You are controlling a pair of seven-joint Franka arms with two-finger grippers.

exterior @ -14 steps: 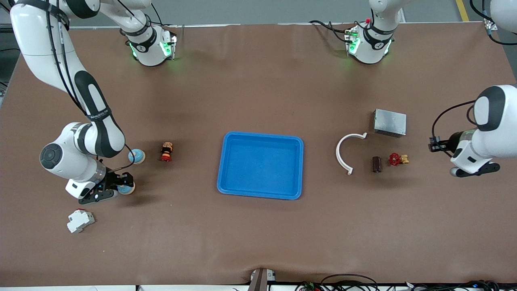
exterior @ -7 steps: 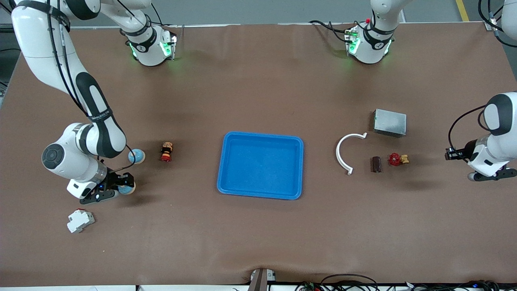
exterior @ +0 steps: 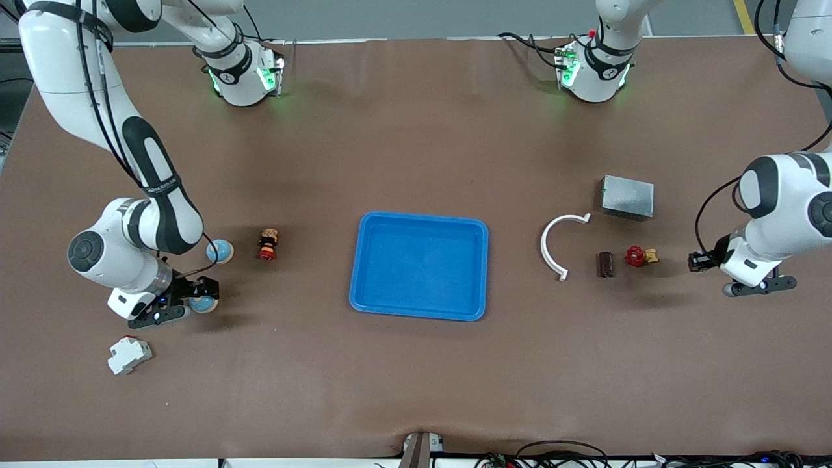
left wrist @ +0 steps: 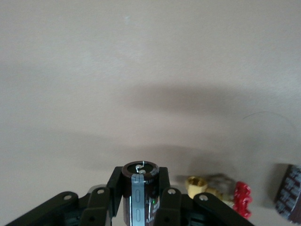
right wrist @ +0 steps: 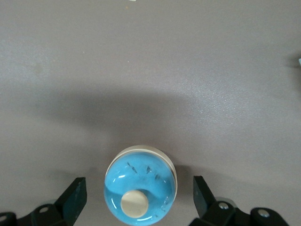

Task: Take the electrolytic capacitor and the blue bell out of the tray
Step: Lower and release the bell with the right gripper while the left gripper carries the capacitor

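Observation:
My left gripper (left wrist: 140,181) is shut on a dark brown capacitor (left wrist: 140,193) with a grey stripe, held upright between the fingers. In the front view the left gripper (exterior: 699,261) hangs over the table at the left arm's end, beside the red valve (exterior: 640,256). A blue bell (right wrist: 140,190) with a cream button sits on the table at the right arm's end. My right gripper (right wrist: 139,195) stands open around it, one finger (right wrist: 75,197) on each side and apart from it. The front view shows this bell (exterior: 204,304) at the right gripper (exterior: 195,299).
The blue tray (exterior: 422,218) lies mid-table. A second blue bell (exterior: 220,251), a small red-and-brown part (exterior: 267,244) and a white breaker (exterior: 129,355) lie near the right gripper. A white curved piece (exterior: 558,244), a grey box (exterior: 627,197) and another dark capacitor (exterior: 605,264) lie near the valve.
The right gripper's fingers have opened and let go of the blue bell. The left arm swung out toward the table's end, then back beside the red valve, still holding the capacitor.

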